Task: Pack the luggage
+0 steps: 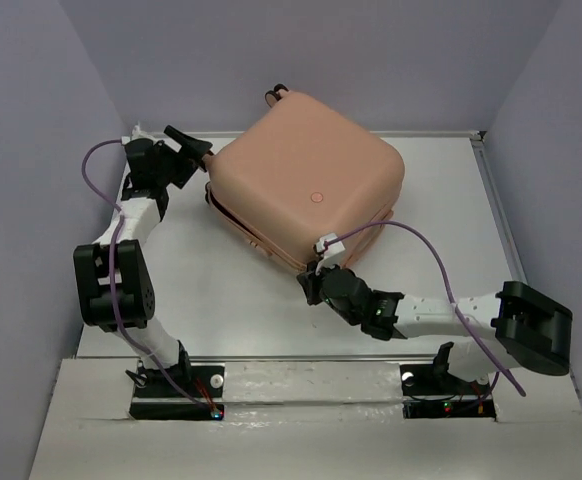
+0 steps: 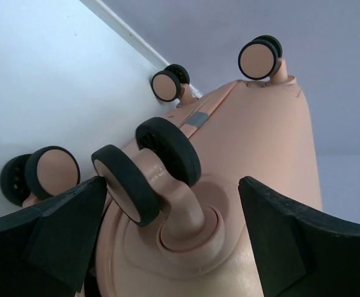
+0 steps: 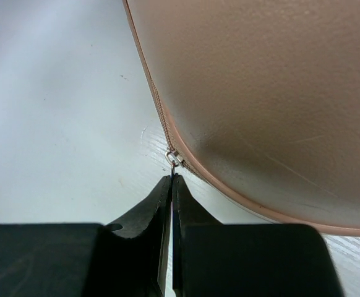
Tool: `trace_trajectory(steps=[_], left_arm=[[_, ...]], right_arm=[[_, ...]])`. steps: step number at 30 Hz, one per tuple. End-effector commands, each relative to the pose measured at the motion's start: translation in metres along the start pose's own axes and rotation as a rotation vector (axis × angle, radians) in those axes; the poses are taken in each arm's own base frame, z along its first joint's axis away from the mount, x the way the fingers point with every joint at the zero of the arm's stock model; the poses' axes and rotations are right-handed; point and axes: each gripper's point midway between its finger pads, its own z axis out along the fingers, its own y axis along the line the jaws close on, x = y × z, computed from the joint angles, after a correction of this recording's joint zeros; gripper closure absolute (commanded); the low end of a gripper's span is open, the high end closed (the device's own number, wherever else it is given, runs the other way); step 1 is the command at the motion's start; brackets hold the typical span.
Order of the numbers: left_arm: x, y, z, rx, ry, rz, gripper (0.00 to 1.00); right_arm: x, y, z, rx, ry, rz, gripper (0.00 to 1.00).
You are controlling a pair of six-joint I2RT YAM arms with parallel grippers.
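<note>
Top view looks down from behind the bases; both wrist views press close on the luggage [image 1: 306, 190], left at wheels [image 2: 149, 167], right at zipper [image 3: 175, 158].

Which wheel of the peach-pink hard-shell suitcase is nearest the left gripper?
The twin black-tyred caster between the left gripper's open fingers; the other three stand farther off.

The luggage [image 1: 306, 190] has a plain, unpatterned peach-pink shell; its zip [image 3: 154, 93] is the same peach, the zip pull [image 3: 174, 158] silvery. The wheels [image 2: 167, 148] show black tyres on peach hubs. The table [image 1: 241, 290] is white, the walls [image 1: 321, 50] pale lavender-grey. The arms [image 1: 426, 310] have white links and black joints, with purple cables [image 1: 451, 290]. The left gripper [image 2: 171, 201] and the right gripper [image 3: 171, 180] are black.
</note>
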Motion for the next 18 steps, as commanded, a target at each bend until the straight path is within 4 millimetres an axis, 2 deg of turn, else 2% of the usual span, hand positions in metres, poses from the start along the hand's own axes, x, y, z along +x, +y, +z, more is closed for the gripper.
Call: trace_trajectory(steps=[1,5,8,11,13,15,17,18], left_arm=[[-0.014,-0.038,0.012,0.156,-0.015,-0.05,0.01],[-0.019,-0.043,0.028,0.176,-0.002,-0.053,0.01],[-0.019,-0.038,0.04,0.17,0.009,-0.072,0.01],[-0.022,-0.047,0.049,0.194,0.01,-0.079,0.01],[-0.024,-0.05,0.051,0.215,-0.002,-0.088,0.09],[-0.023,-0.054,0.049,0.239,-0.008,-0.096,0.46],[-0.024,-0.056,0.044,0.26,-0.027,-0.084,0.93],[-0.023,-0.055,0.043,0.259,-0.029,-0.077,0.94]], right_arm=[[-0.021,0.037,-0.012,-0.154,-0.053,0.053,0.93],[-0.02,0.04,-0.013,-0.169,-0.046,0.045,0.93],[-0.018,0.043,-0.014,-0.185,-0.037,0.048,0.93],[-0.018,0.044,-0.014,-0.189,-0.033,0.051,0.93],[-0.016,0.043,-0.013,-0.187,-0.029,0.05,0.93],[-0.016,0.043,-0.013,-0.183,-0.028,0.054,0.93],[-0.016,0.042,-0.012,-0.176,-0.025,0.049,0.93],[-0.016,0.043,-0.011,-0.176,-0.024,0.046,0.93]])
